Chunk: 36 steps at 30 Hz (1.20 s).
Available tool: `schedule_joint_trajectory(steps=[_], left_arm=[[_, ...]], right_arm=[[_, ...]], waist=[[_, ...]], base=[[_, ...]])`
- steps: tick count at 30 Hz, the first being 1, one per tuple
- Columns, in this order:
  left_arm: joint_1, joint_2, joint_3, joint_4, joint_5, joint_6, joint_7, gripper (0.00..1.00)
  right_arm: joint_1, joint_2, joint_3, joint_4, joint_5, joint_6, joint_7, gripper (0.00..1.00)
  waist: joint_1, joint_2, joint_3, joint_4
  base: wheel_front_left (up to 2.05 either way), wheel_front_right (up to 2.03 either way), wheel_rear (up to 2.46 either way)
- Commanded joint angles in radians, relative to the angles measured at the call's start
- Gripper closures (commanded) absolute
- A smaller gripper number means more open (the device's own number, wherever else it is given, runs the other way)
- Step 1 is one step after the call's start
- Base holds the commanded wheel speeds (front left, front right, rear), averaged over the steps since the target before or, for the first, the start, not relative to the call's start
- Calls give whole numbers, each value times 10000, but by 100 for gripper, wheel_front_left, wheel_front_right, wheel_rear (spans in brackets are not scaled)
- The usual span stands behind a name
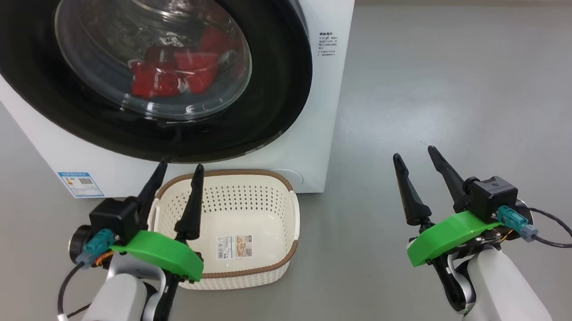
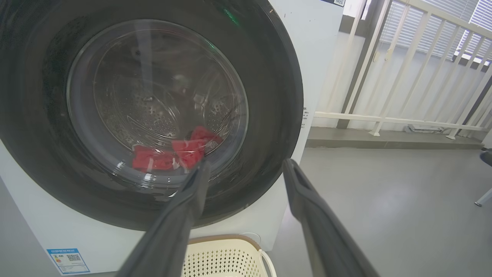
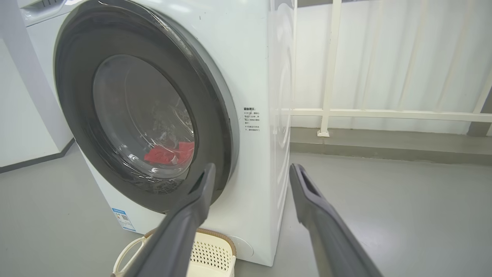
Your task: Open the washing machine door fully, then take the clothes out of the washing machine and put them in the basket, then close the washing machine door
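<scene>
Washing machine door [image 1: 280,82], round, glossy black rim, shut over red fabric clothes [image 1: 173,74]; cream perforated plastic basket [image 1: 245,197] at six o'clock; left pincer [image 1: 181,165], right pincer [image 1: 414,152] both released

Left claw [image 1: 181,166] gapes wide, fingers pointing up. Right claw [image 1: 413,153] gapes likewise, its fingers tilted slightly left.

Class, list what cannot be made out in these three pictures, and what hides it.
Number of clothes: head view, glare on the washing machine door merges them.
Printed label on the washing machine: head view, too small.
Most of the basket: left wrist view, cut by the bottom edge.
</scene>
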Motion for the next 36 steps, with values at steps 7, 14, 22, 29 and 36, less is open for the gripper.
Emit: schedule_joint_trajectory(steps=[7,14,22,29,36], left_arm=[[-384,152,279,-94,54,22,-122,0],[-348,152,251,-102,-95,26,-122,0],[-454,152,152,-218,-174,32,-122,0],[-570,152,172,-541,-200,0,-122,0],[-669,152,51,-1065,-277,28,-122,0]], right_arm=[[-355,28,286,-127,-20,6,-134,0],[-370,28,275,-113,-20,6,-134,0],[-470,28,154,-339,-87,6,-134,100],[-782,28,355,-576,2050,6,-134,100],[-1419,28,628,-766,4981,6,-134,100]], waist=[[0,0,-32,-53],[0,0,-10,-53],[0,0,346,54],[0,0,829,215],[0,0,1376,432]], base=[[0,0,0],[0,0,0],[0,0,0],[0,0,0],[0,0,0]])
